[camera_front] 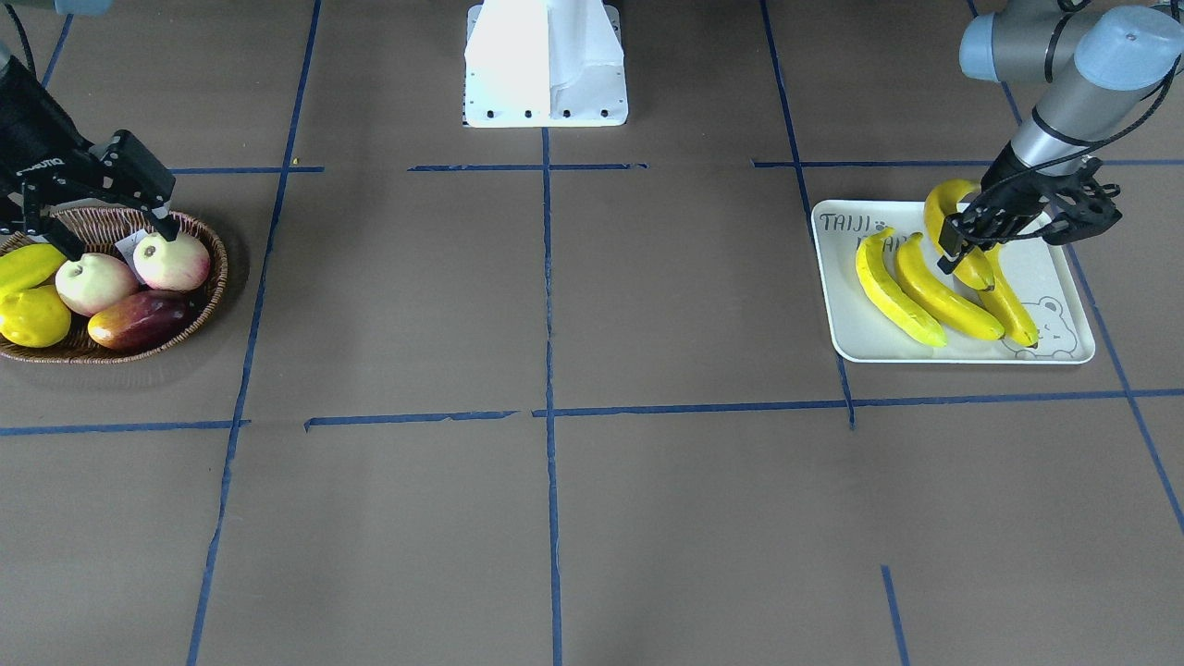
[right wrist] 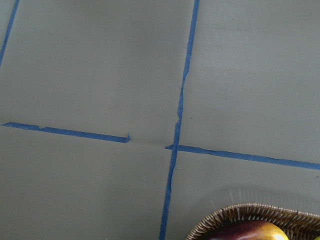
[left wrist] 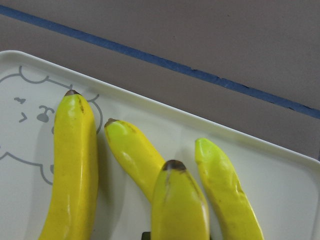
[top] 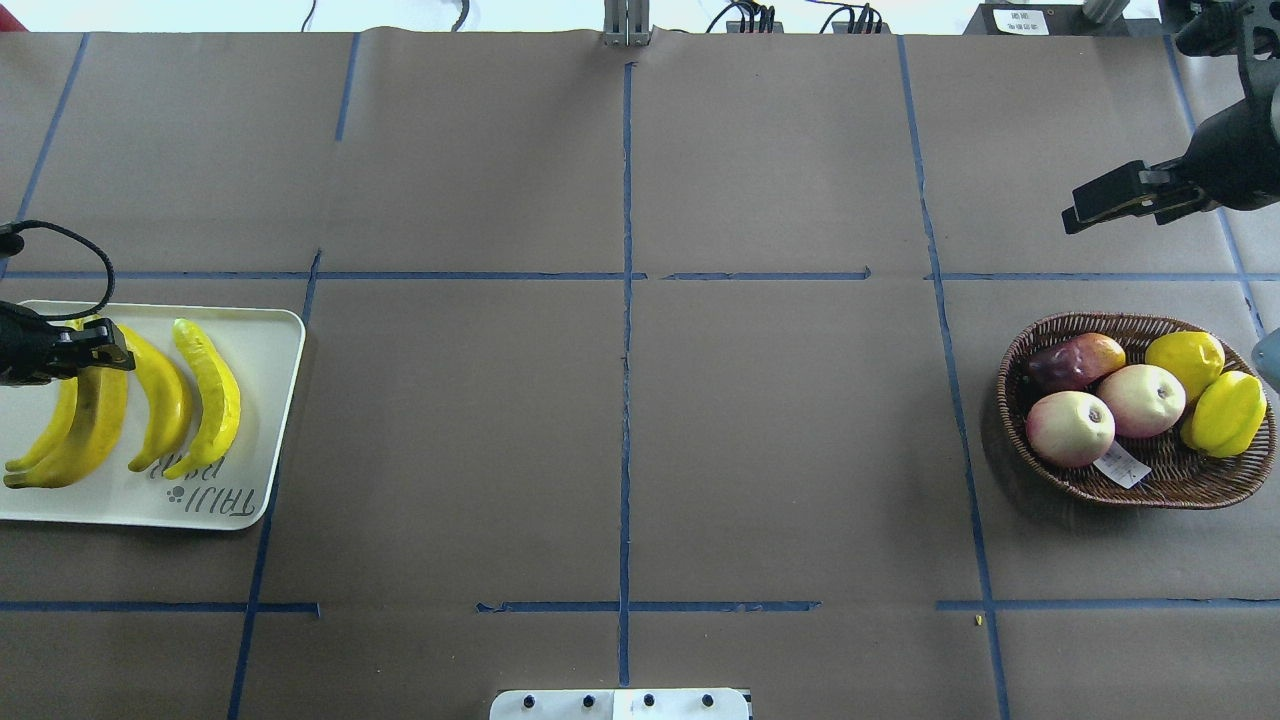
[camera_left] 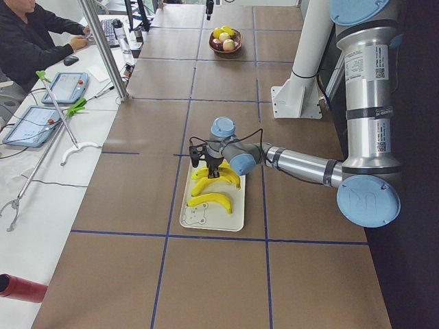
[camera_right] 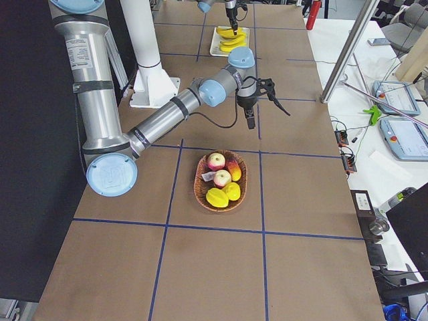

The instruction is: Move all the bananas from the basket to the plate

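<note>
Three bananas (camera_front: pixel 942 294) lie side by side on the off-white plate (camera_front: pixel 962 356). My left gripper (camera_front: pixel 967 254) is letting go of a fourth banana (camera_front: pixel 945 208) just above them, over the plate's back half. The left wrist view shows this banana (left wrist: pixel 180 205) close up, with the others on the plate (left wrist: pixel 280 190) under it. My right gripper (camera_front: pixel 113 236) is open and empty, high above the table by the wicker basket (camera_front: pixel 217 268). No banana shows in the basket (top: pixel 1010 370).
The basket holds two pink-white round fruits (top: pixel 1070 428), a dark red mango (top: pixel 1075 360), a lemon (top: pixel 1185 358) and a yellow-green pointed fruit (top: pixel 1225 410). The robot's white base (camera_front: pixel 546 65) stands at the table's middle edge. An operator (camera_left: pixel 27 41) sits beyond the side opposite the base.
</note>
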`<move>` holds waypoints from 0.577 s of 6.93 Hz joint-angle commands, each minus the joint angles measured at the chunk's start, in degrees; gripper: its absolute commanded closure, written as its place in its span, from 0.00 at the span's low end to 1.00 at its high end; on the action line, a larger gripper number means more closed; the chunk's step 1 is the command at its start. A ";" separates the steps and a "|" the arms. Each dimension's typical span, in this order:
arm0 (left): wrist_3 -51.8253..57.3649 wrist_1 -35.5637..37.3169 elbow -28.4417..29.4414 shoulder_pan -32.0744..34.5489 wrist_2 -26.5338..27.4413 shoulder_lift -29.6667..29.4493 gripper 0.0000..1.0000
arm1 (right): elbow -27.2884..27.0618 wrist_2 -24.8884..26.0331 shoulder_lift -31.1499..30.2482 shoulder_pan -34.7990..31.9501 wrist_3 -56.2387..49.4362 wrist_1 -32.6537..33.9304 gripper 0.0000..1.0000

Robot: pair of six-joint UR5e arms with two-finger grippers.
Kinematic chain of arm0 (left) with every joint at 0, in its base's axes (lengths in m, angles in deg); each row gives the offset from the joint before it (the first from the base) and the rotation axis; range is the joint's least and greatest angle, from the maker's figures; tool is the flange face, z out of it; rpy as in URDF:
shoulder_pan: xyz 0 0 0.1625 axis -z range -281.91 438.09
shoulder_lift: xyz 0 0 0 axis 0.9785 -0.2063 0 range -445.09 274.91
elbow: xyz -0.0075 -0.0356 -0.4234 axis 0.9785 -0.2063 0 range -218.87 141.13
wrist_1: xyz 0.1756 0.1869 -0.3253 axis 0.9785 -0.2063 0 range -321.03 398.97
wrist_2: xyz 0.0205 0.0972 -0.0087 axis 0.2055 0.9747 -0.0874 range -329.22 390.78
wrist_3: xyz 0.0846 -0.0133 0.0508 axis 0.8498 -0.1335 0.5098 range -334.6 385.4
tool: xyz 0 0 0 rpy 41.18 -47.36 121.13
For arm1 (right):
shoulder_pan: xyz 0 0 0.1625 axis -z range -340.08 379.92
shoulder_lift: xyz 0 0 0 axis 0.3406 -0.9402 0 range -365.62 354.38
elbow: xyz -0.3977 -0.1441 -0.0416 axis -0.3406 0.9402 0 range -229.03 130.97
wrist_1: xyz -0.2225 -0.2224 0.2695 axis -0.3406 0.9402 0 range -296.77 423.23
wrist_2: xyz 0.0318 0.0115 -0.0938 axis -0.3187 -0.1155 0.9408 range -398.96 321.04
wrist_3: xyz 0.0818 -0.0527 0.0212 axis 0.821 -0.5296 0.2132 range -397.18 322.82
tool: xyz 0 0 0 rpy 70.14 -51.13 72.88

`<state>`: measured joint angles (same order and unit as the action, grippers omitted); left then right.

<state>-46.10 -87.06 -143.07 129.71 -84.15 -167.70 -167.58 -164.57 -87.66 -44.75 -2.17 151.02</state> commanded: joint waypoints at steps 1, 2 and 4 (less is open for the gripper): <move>6.49 0.09 0.92 3.03 0.32 -0.45 0.00 | 2.62 -1.12 -2.32 -3.60 -7.10 -0.08 0.00; 13.08 0.17 1.53 5.58 -0.03 -0.54 0.00 | 4.98 -3.48 -2.68 -6.06 -10.10 -0.08 0.00; 13.76 0.26 1.54 7.70 -0.99 -0.63 0.00 | 8.59 -4.91 -3.90 -10.10 -16.68 -0.16 0.00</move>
<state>-33.54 -86.87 -141.61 135.73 -84.48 -168.27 -161.06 -168.75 -90.66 -52.41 -14.51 150.92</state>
